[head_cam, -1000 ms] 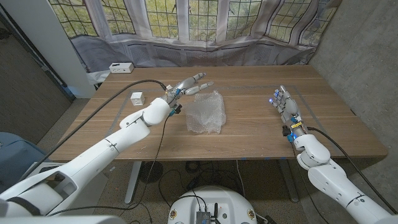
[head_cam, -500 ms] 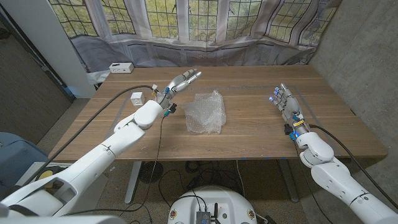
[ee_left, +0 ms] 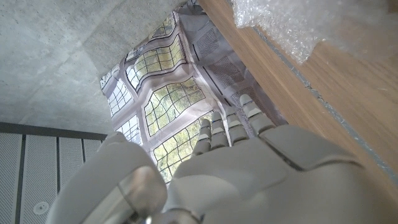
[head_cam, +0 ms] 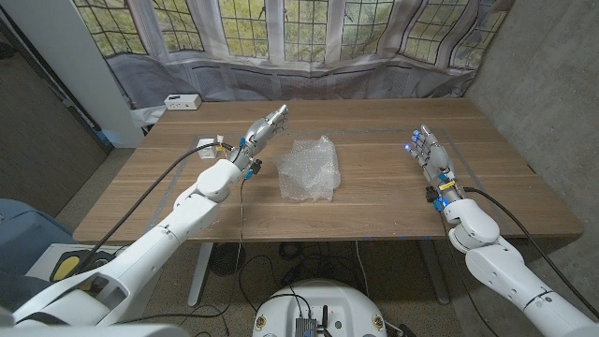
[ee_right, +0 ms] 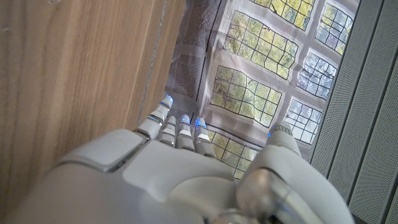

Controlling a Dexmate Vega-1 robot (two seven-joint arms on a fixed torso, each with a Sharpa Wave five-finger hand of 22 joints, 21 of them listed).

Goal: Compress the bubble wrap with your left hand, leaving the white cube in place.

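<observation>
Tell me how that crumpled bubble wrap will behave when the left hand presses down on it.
The bubble wrap lies in a loose, puffy heap, so it will probably squash easily and spring partly back. It looks thin and clear, likely very light, so it may slide on the smooth wooden table if the left hand pushes sideways rather than down.

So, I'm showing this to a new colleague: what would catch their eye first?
Probably the crumpled clear bubble wrap mid-table, with the robot's white left hand raised just left of it, fingers extended and not touching. Next, the right hand standing apart at the table's right side, blue lights on its fingertips.
</observation>
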